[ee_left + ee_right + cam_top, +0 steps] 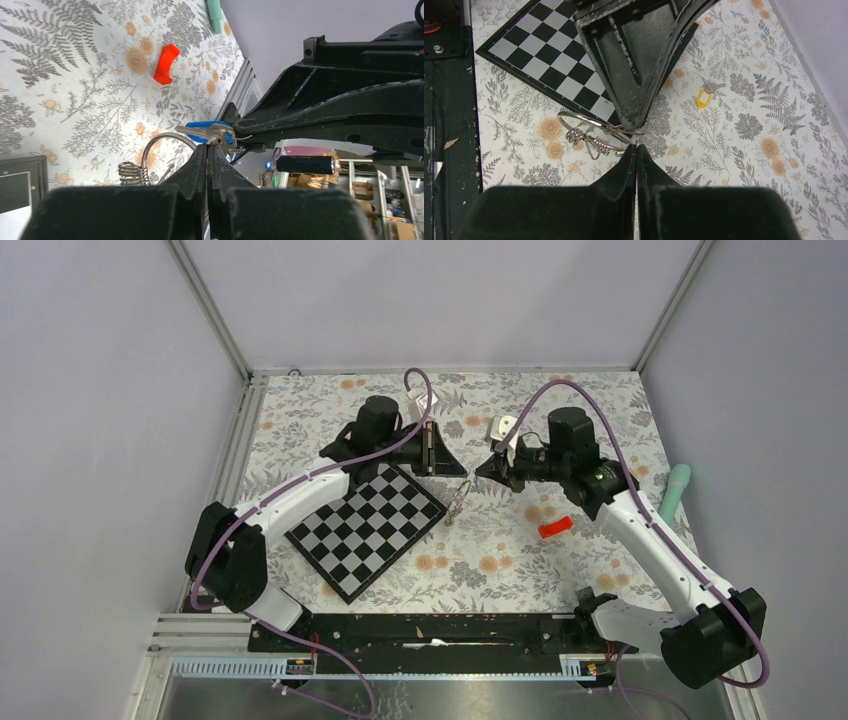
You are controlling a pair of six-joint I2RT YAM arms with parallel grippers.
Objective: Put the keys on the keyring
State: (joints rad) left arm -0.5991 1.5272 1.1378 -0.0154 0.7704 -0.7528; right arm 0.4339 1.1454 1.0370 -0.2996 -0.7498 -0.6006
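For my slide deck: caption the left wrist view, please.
Shut left gripper pinches the keyring; right gripper holds the blue-capped key.

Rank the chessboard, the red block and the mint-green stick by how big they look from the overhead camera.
Largest: chessboard, by far.
Then: mint-green stick.
Smallest: red block, clearly shorter than the stick.

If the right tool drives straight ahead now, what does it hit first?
The left tool, almost at once: its black tip, shut on the thin round silver metal keyring, faces the right tool, which pinches the blue-capped silver key. Depth is unclear; it might slip just past.
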